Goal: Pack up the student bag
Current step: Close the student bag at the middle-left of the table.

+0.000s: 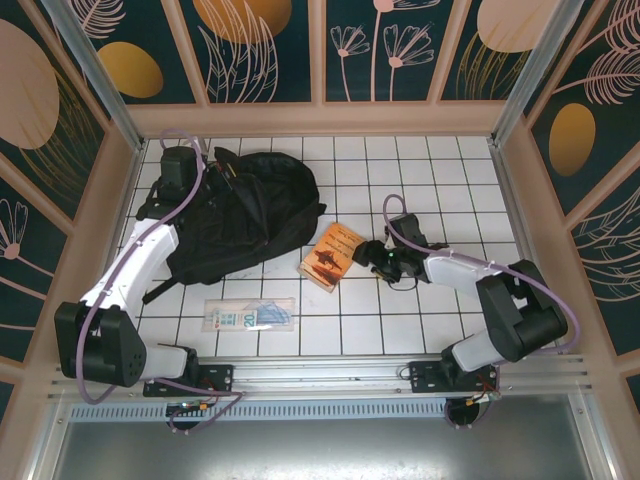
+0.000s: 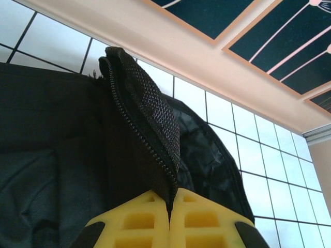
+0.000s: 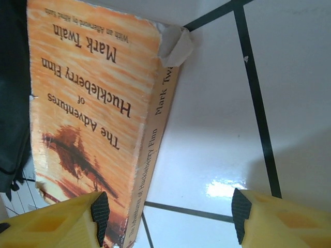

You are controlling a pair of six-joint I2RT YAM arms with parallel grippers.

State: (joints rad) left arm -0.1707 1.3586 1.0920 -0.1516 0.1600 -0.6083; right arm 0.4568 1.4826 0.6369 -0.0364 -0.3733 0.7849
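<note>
The student bag (image 1: 245,215) is a large black backpack lying at the back left of the tiled table. My left gripper (image 1: 203,176) is at the middle of the bag's back edge. In the left wrist view that gripper (image 2: 169,199) is shut on the bag's zippered mesh edge (image 2: 147,116), which stands up from the bag (image 2: 51,155). An orange paperback book (image 1: 332,256) lies just right of the bag. My right gripper (image 1: 362,252) is at the book's right side. In the right wrist view it (image 3: 168,217) is open, one fingertip (image 3: 100,213) over the book (image 3: 88,103), the other over bare tile.
A clear plastic pouch (image 1: 250,316) with blue items lies in front of the bag, near the table's front edge. Wooden frame walls enclose the table on three sides. A fold of the black bag (image 3: 10,103) borders the book's far side.
</note>
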